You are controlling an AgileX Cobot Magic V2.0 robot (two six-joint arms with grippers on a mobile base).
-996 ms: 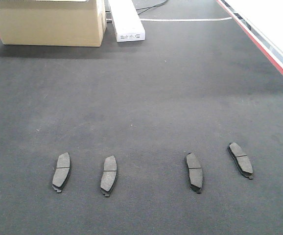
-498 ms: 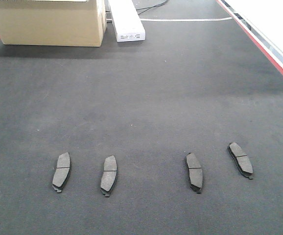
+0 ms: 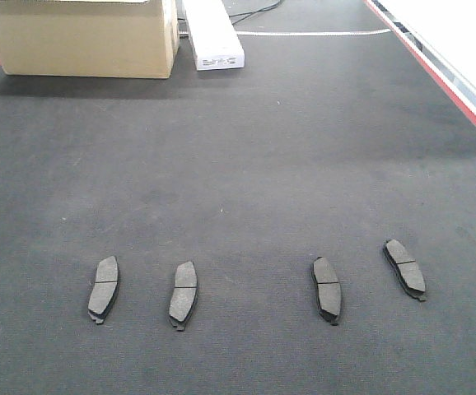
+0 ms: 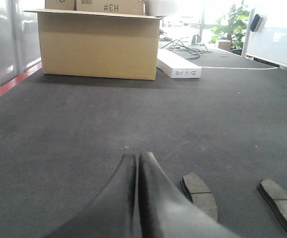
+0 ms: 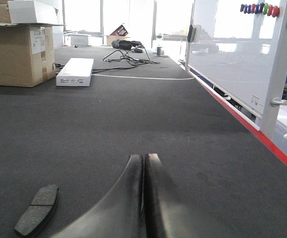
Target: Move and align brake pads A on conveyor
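Both grippers closed and empty — the left gripper [image 4: 137,163] has two pads [image 4: 199,191] just right of its fingers, long axes pointing away, while the right gripper [image 5: 144,166] sees one pad [image 5: 38,209] to its left.

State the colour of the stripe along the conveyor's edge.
Red; the stripe along the conveyor shows best in the right wrist view.

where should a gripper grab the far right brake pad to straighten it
Probably from straight above, fingers across its narrow width near the groove at its middle. The far right brake pad lies flat on the belt, tilted off line and sitting a bit farther back than the other three, with bare belt on both long sides. Both grippers are shut now and would need opening first.
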